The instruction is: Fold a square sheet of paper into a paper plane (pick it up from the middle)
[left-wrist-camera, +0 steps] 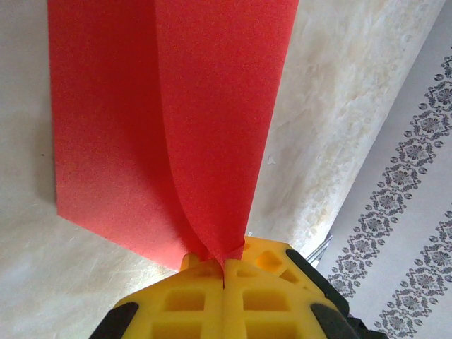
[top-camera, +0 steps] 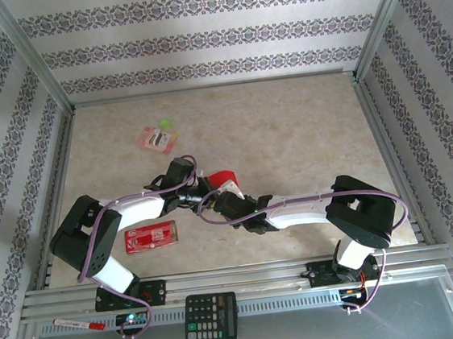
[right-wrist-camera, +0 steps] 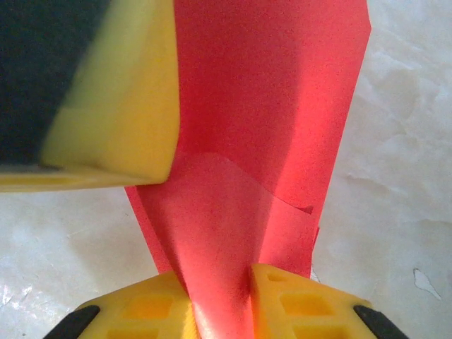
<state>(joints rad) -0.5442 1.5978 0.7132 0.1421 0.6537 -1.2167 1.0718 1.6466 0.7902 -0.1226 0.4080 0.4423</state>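
The square sheet of red paper is partly folded, with one flap rising off the table in a curve. My left gripper is shut on the edge of that flap, its yellow pads pressed together. In the right wrist view a raised fold of the paper runs down between the fingers of my right gripper, which stand apart around it. The left gripper's finger hangs close above. From the top, both grippers meet at the paper mid-table.
A red packet with white print lies under the left arm. A pink packet with a green piece sits at the back left. A calculator and a marker rest on the front rail.
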